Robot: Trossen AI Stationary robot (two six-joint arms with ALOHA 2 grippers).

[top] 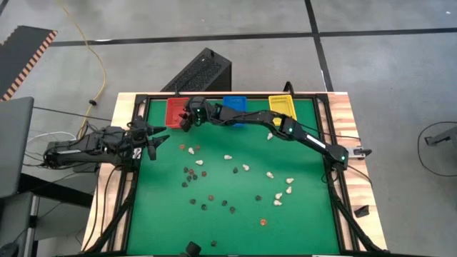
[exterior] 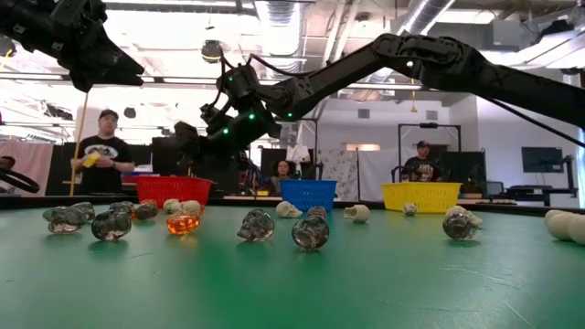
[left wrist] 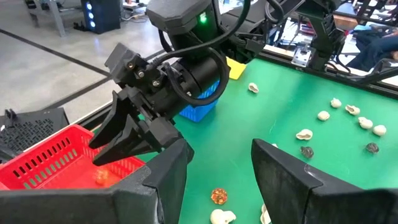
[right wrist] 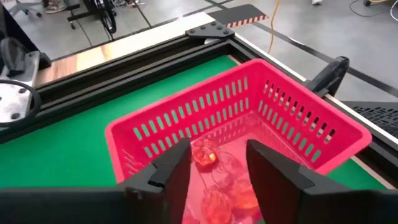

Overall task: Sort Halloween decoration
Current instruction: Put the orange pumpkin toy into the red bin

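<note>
**Right arm over the red bin, trinkets spread on the green bench**

The right gripper (top: pixel 185 122) reaches across the far edge of the bench (top: pixel 300 221) and hangs over the red bin (top: pixel 176 111), at about 11 o'clock on the green surface in the high view. Its jaws stand apart and released; in the right wrist view an orange-brown trinket (right wrist: pixel 204 153) shows between and beyond them, over the bin's floor. Whether it is falling or lying there cannot be told. At least two more orange-brown pieces (right wrist: pixel 219 200) lie blurred in that bin.

The left gripper (top: pixel 153 140) waits at the bench's 9 o'clock edge, jaws open and empty.

Three bins line the far edge: red, blue (top: pixel 234 106) and yellow (top: pixel 281 106), one of each.

The loose Halloween decoration (top: pixel 235 182) lies scattered from the middle toward 5 o'clock. From above, roughly a dozen cream-white pieces (top: pixel 245 168) trend toward 3 o'clock, about ten black ones (top: pixel 188 173) cluster left of centre, and a few orange-brown ones (top: pixel 262 222) sit mostly toward 10 o'clock. The pieces are too small to give a long axis or heading.
</note>
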